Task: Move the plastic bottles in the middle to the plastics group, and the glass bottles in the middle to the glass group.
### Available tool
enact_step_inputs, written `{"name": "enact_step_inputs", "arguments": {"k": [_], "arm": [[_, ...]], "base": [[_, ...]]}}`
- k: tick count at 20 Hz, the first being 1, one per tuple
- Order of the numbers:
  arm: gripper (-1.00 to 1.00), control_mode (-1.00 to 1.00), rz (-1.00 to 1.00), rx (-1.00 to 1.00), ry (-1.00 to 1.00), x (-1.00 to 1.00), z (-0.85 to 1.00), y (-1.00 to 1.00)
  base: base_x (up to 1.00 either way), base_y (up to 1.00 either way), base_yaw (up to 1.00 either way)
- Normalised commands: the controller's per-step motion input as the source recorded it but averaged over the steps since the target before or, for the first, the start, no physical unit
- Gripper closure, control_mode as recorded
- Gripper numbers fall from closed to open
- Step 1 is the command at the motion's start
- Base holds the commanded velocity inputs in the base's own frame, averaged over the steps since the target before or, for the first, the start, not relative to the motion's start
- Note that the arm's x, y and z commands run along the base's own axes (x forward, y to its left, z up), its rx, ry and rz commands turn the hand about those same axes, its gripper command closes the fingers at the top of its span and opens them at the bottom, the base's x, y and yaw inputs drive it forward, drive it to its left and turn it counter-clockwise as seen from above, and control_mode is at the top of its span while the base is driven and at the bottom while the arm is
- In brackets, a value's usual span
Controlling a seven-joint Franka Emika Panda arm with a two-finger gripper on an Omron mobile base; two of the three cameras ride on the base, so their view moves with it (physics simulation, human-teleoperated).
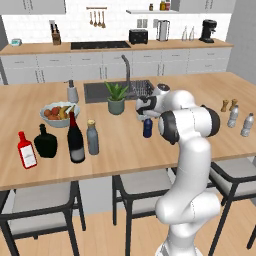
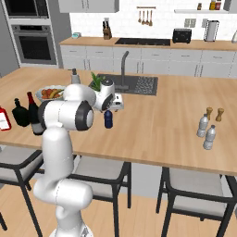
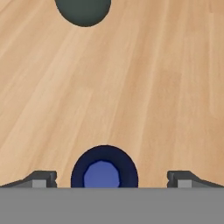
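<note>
The fingers (image 3: 107, 178) stand wide open and hold nothing. The small dark-blue bottle (image 3: 104, 168) stands upright on the wooden worktop (image 3: 153, 87), directly below and between the two fingertips (image 3: 41, 178), not touching either. Beyond the fingers, the dark pot of a plant (image 3: 83, 11) stands on the same worktop

From behind the arm, left and right, we look forward and down over the same tabletop (image 1: 125, 145), while our hand view stares straight down, close above the dark-blue bottle (image 3: 104, 168).
</note>
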Motion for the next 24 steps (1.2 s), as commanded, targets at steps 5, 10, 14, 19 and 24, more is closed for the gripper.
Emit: {"name": "enact_step_inputs", "arguments": {"k": [5, 10, 14, 19, 24], "arm": [[-1.0, -1.0, 0.0, 0.0, 0.0, 0.0, 0.0, 0.05], [-1.0, -1.0, 0.06, 0.0, 0.0, 0.0, 0.0, 0.05], [-1.0, -1.0, 0.08, 0.0, 0.0, 0.0, -0.03, 0.05], [-1.0, -1.0, 0.04, 0.0, 0.0, 0.0, 0.0, 0.0], [-1.0, -1.0, 0.05, 0.0, 0.0, 0.03, -0.11, 0.0]], "base": [[0.0, 0.0, 0.0], [0.0, 0.0, 0.0], [0.0, 0.0, 0.0], [0.0, 0.0, 0.0], [0.0, 0.0, 0.0]]}}
